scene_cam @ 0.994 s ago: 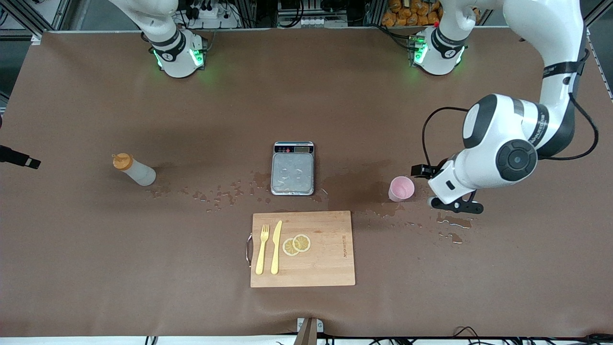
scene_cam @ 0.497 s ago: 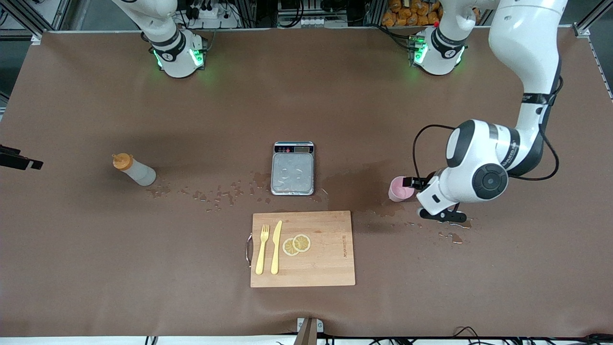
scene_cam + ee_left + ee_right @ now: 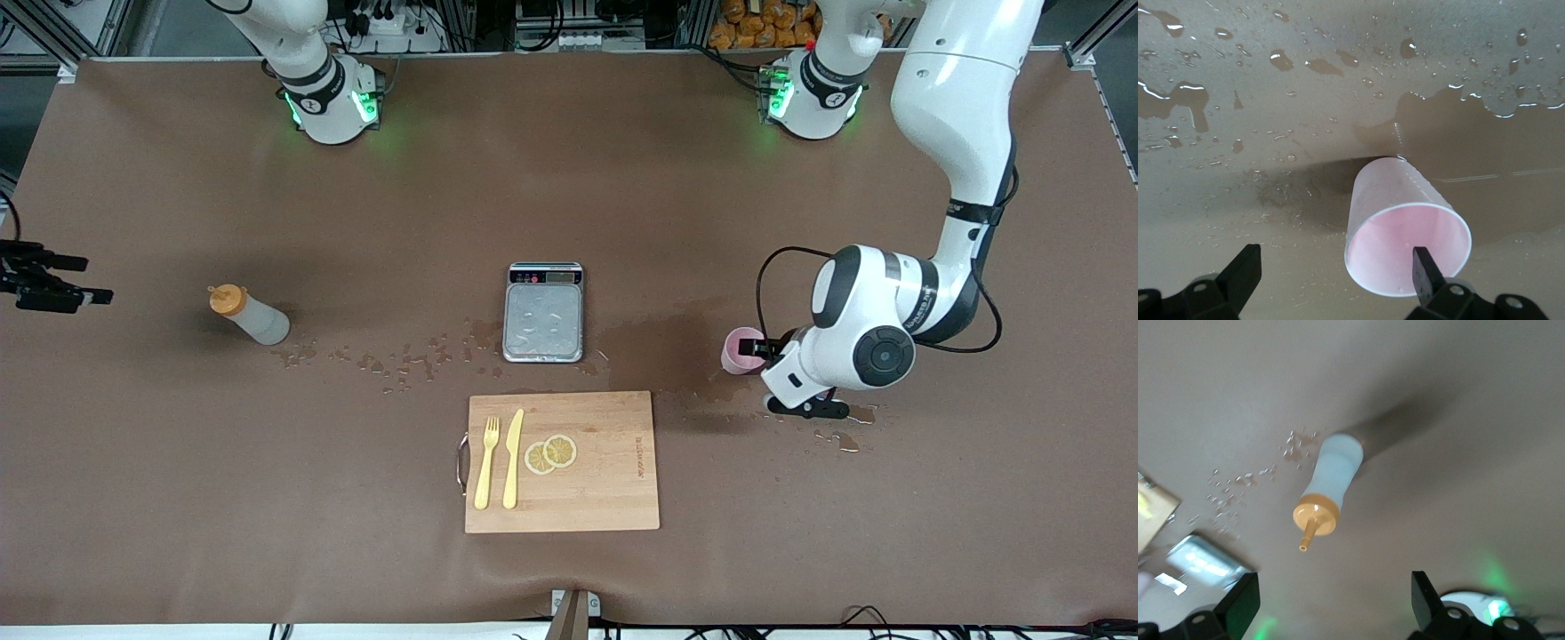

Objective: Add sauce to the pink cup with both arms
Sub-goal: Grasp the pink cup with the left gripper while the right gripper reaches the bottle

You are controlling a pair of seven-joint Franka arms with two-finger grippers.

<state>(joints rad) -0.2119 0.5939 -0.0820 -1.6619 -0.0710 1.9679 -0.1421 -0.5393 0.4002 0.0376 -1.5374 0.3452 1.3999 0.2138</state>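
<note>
Sauce bottle stands on the wet tabletop toward the right arm's end; the right gripper hangs wide open nearby, empty. The pink cup stands upright beside the scale, the left gripper spread open at its rim, one finger over the mouth.

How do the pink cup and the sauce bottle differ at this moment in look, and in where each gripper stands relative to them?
The pink cup is opaque pink and open-topped; the sauce bottle is translucent whitish with an orange cap and nozzle. The open left gripper is right at the cup, one finger over its rim; the open right gripper is well clear of the bottle. Both stand upright on the table, unheld.
</note>
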